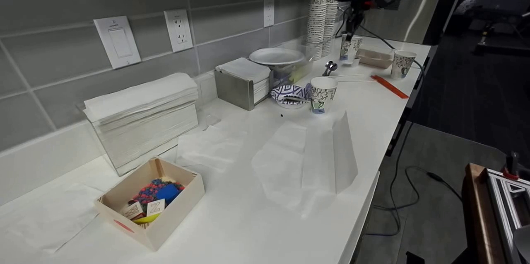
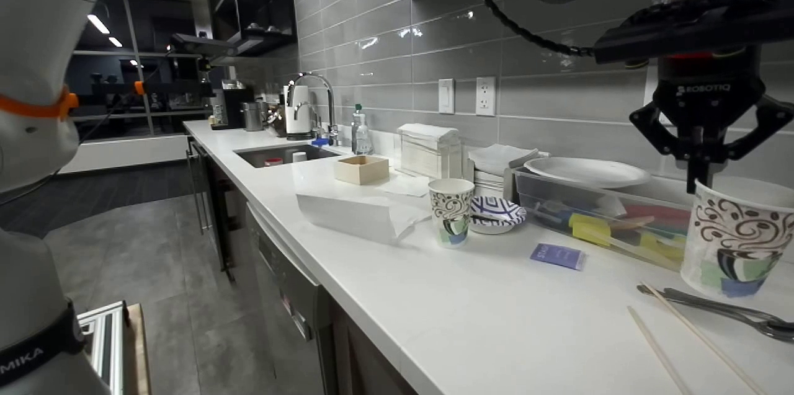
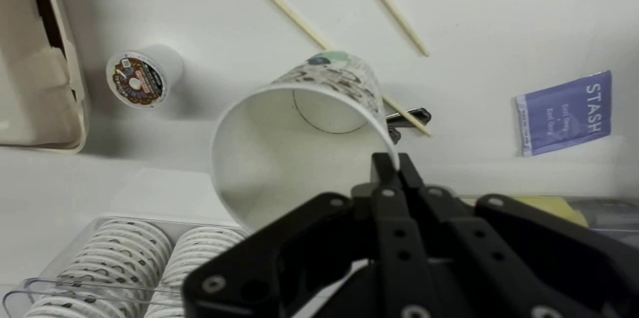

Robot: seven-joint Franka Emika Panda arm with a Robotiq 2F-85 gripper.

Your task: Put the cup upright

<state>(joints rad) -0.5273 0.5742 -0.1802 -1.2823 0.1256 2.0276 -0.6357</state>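
Observation:
A white paper cup with a brown swirl print (image 2: 741, 237) hangs upright, tilted slightly at most, with its mouth up. It also shows in the wrist view (image 3: 299, 148) and in an exterior view (image 1: 355, 48). My gripper (image 3: 397, 170) is shut on the cup's rim, one finger inside the wall and one outside. The gripper points down from above in both exterior views (image 2: 698, 181) (image 1: 350, 38). The cup's base is several centimetres above the counter. Another similar cup (image 2: 451, 212) stands upright farther along, and one more (image 1: 401, 65) stands near the counter's edge.
Near the held cup are wooden sticks (image 3: 284, 8), metal spoons (image 2: 713, 308), a coffee pod (image 3: 145, 76), a takeout box (image 3: 30, 58) and a purple tea packet (image 3: 566, 113). Tall cup stacks (image 1: 318, 19) and a clear bin (image 2: 602, 215) stand along the wall.

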